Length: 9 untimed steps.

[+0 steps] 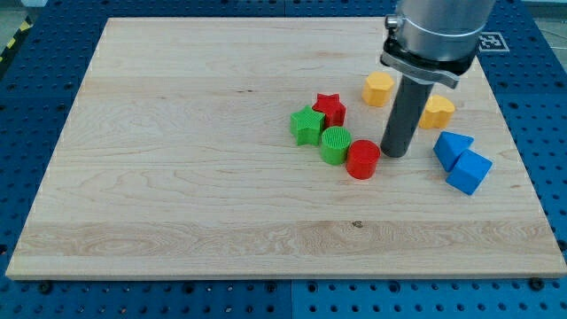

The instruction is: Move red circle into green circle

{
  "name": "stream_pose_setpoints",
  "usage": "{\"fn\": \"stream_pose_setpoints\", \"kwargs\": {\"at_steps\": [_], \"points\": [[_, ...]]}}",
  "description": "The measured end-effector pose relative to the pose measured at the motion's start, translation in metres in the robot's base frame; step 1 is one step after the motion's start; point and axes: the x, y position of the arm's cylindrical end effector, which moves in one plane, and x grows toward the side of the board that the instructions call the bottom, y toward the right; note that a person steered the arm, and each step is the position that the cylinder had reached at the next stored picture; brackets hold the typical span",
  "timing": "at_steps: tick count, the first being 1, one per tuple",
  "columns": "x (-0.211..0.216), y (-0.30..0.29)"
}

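my tip [395, 154] beside one red circle [362, 159], one green circle [336, 144]

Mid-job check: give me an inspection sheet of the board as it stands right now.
Surface: wooden board, flat, on a blue pegboard base.
Job's things: red circle touching green circle to its left.
Clutter: green star, red star, two yellow blocks, two blue blocks.
Grippers: none; my tip sits just right of the red circle.
Cables: nothing seen.
Surroundings: marker tag at top right.
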Motion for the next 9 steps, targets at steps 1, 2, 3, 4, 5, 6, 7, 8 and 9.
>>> {"fn": "stream_pose_setpoints", "kwargs": {"at_steps": [1,2,3,4,5,6,7,8,9], "points": [[0.028,0.010],[0.067,0.011],[0.107,0.011],[0.130,0.002],[0.121,-0.018],[0.096,-0.026],[0.088,-0.024],[0.069,-0.024],[0.058,-0.024]]}}
